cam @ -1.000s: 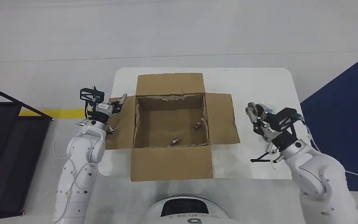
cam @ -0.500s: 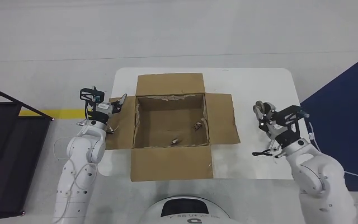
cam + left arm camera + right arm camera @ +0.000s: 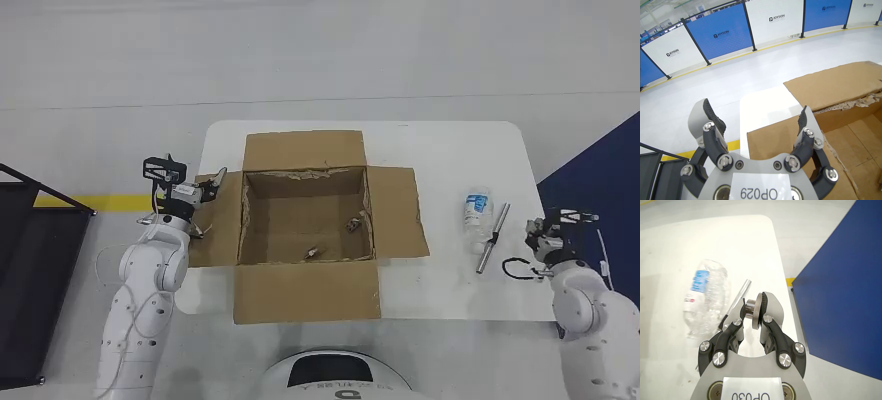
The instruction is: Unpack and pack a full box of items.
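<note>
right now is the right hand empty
No, the right hand is shut on a small metal part, beside the bottle.

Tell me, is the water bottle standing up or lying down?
Lying down: the water bottle rests on its side on the table, beside a metal rod.

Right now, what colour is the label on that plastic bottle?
The bottle's label is blue and white; the right wrist view shows it best.
</note>
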